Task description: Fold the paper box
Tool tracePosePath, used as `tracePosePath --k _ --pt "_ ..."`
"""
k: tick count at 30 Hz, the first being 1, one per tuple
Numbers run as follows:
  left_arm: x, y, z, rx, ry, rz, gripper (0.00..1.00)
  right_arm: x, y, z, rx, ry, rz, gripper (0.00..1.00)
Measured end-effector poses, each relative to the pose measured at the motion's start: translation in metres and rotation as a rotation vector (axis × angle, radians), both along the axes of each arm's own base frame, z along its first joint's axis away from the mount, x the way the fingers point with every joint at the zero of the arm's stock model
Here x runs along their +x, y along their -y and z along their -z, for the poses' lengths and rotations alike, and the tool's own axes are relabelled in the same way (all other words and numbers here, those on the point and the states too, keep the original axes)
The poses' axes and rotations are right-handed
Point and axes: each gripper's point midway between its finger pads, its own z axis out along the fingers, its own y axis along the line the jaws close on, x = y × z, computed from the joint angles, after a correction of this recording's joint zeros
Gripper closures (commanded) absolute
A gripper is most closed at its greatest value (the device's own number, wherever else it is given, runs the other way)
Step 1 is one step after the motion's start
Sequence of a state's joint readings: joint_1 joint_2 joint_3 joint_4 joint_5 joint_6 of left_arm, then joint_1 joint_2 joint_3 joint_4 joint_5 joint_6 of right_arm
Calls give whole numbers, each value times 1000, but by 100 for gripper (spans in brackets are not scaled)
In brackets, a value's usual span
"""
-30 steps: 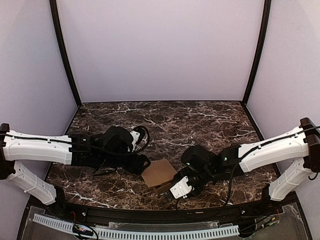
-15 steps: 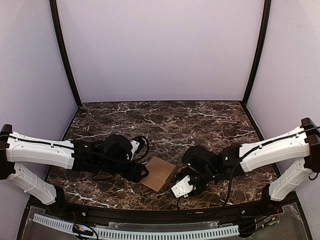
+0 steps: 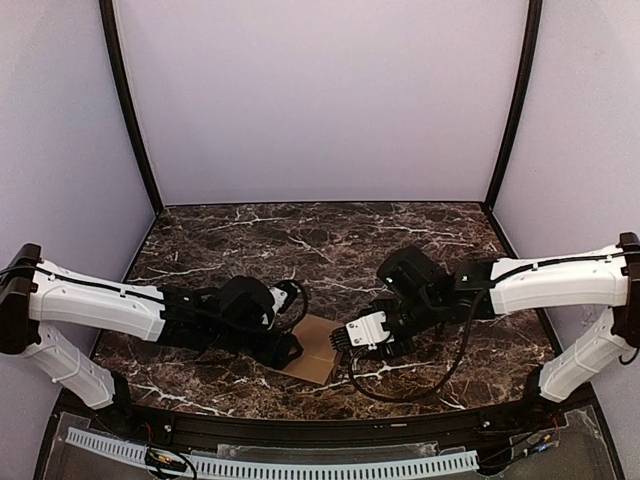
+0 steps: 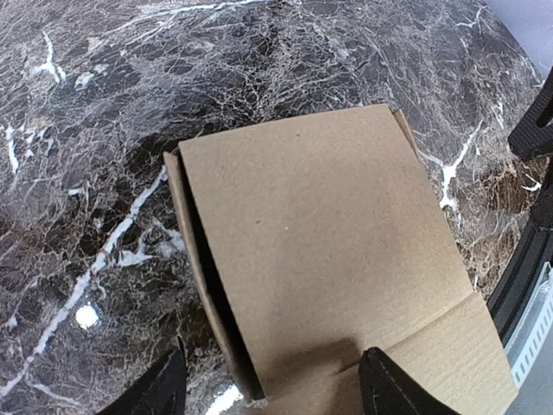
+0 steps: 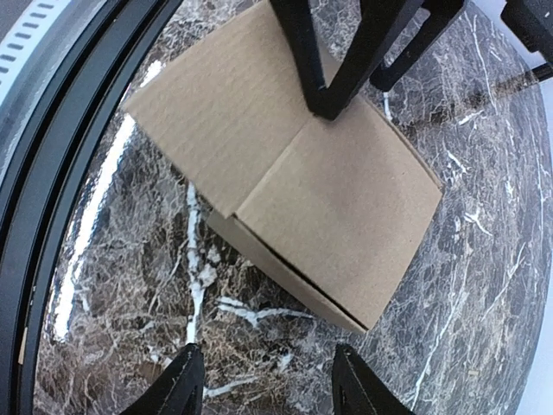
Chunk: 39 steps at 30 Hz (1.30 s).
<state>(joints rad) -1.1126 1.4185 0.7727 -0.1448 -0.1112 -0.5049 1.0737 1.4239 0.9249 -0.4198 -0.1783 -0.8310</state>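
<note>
The paper box (image 3: 320, 356) lay on the dark marble table (image 3: 400, 240), low in the middle of the overhead view, between my two arms. It was a shallow brown box, not a flat sheet, with its broad top face upward.

My left gripper (image 4: 272, 363) stood wide. In its own camera my two fingers (image 4: 164, 393) showed at the bottom of the frame. One was at lower left over bare marble just beside the box's side. The other was at lower right over the top panel, near the crease of a flap. The box's near corner sat between them, but marble showed on the left side, so they were not clamped on it. A dark slit ran along the box's left side in that view. Seen from my right wrist, one left fingertip came down from the top of the frame onto that crease and seemed to touch it.

My right gripper (image 5: 268, 359) was parted to a middling width and held nothing. Its fingertips (image 5: 186, 380) showed at the bottom of its frame with only marble between them. The box lay beyond, mid-frame, apart from both tips. The black rail (image 5: 78, 173) ran down the left of that view.
</note>
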Motion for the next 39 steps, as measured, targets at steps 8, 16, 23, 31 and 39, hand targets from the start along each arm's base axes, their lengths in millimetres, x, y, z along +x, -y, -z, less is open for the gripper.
tracePosePath --k 8,16,23,31,39 --pt "5 14 6 23 -20 7 30 15 -12 16 27 -53 56 47" --pt "8 18 0 21 -24 19 29 15 -21 11 72 -51 20 46" --pt "24 10 -1 41 1 47 27 15 -17 14 49 -5 -44 43" --pt "50 5 2 7 -22 115 30 23 -22 26 20 18 -87 43" --pt "49 24 7 -6 -46 213 31 50 -14 36 8 -5 -21 43"
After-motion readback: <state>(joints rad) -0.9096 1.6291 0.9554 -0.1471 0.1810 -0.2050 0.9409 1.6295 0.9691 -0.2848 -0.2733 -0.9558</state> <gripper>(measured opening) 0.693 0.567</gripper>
